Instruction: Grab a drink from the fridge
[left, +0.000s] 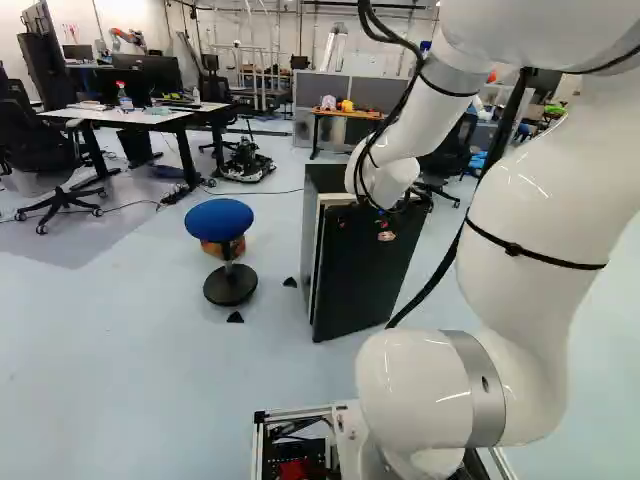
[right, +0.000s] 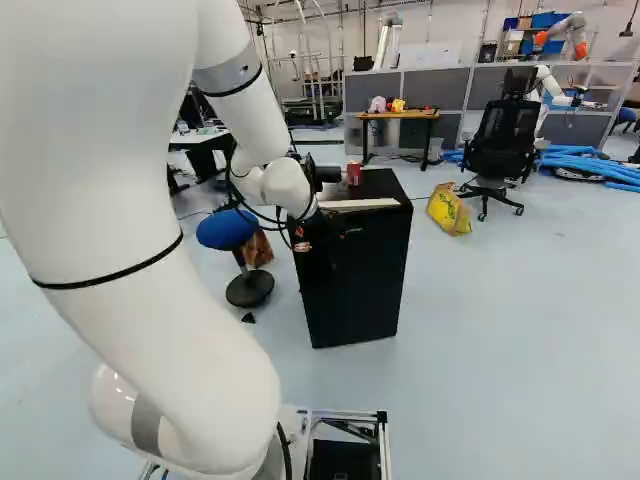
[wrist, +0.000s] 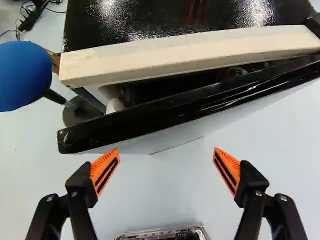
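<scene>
The gripper (right: 304, 240) is spread wide, its two orange-padded fingers (wrist: 104, 172) well apart with nothing between them but a view of the pale floor (wrist: 165, 190); it holds nothing, and neither finger touches anything in the wrist view. Ahead of the fingers, the fridge (right: 375, 270) stands with its black door (wrist: 190, 107) ajar, the gap widening toward the blue stool (left: 219, 219). Only the wrist view looks down into that gap, where a rounded pale shape (wrist: 115, 105) and a dark round thing (wrist: 236, 72) show, too shadowed to name. The right base view alone shows a red can (right: 354, 173) directly, upright on top of the fridge beside the arm's wrist; in the left base view the arm covers much of the fridge top. That view also has a yellow bag (right: 449, 209) on the floor near a black office chair (right: 500, 145), while the left base view brings in a white-topped table (left: 150, 115) with a bottle (left: 124, 97) on it. The can looks small and plain red, with a paler top; whether any drink sits inside the fridge cannot be told.
</scene>
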